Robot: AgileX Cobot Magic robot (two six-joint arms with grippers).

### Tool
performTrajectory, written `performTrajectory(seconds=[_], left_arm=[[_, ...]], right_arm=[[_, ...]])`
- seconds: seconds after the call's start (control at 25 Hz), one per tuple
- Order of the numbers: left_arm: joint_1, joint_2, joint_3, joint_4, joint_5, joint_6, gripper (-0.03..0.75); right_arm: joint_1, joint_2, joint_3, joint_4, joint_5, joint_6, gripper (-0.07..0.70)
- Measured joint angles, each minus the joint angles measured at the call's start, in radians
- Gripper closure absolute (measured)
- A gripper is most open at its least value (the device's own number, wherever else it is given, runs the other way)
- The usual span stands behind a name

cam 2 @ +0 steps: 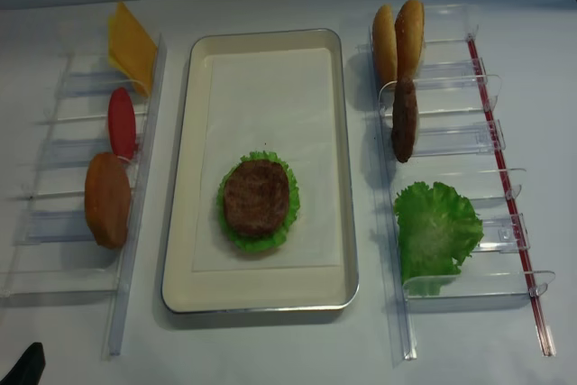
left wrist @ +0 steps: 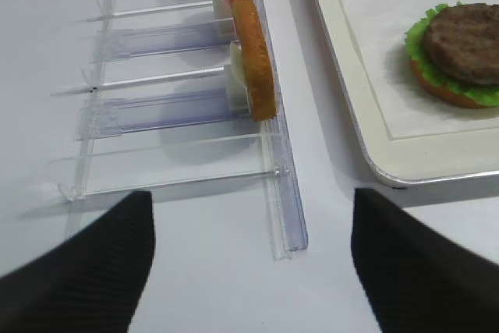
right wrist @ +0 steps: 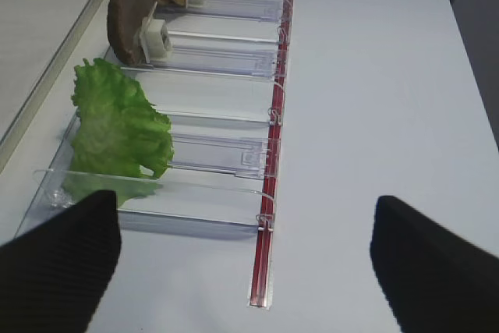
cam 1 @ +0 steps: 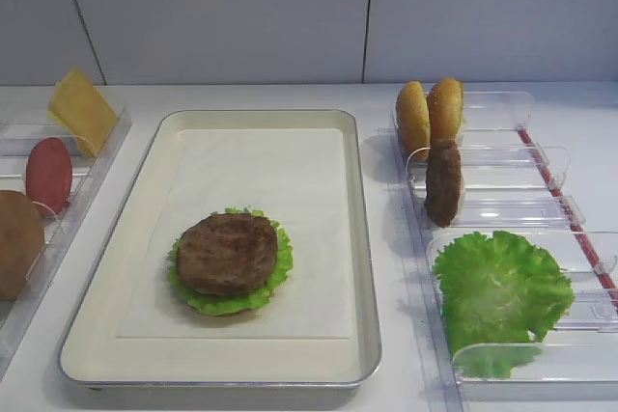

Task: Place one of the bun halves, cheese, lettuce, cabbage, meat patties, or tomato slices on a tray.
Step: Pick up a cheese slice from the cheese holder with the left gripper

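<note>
Hovering low over the counter with jaws spread and empty, the left tool [left wrist: 249, 259] had the tomato slice [cam 1: 48, 175] and cheese [cam 1: 81, 109] standing on edge ahead, left of the tray [cam 1: 362, 238].

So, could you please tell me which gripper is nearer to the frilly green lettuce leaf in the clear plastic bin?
Right. The right gripper hovers open just short of the frilly green lettuce leaf; the left gripper is open across the tray, by the other bins.

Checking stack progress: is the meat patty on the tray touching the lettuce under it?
Touching. The exterior high view shows the meat patty lying flat on the lettuce, whose green frill rings it, no gap between them, on the tray.
</note>
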Motion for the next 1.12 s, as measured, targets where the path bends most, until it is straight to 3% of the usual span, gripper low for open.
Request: performTrajectory(seconds=[0.52,0.76,1.12], left_arm=[[0.0,0.0,0.0,0.002,0.0,-0.002,0.206],[0.0,0.02,-0.037,0.0,-0.025,0.011,0.206],[0.0,0.462,-0.219,-0.04,-0.065,-0.003,0.207]], right_arm=[[0.0,0.0,0.0,0.0,0.0,0.0,-0.016],[0.0,0.0,0.0,0.0,0.0,0.0,-0.016],[0.0,0.0,0.0,0.0,0.0,0.0,-0.016]])
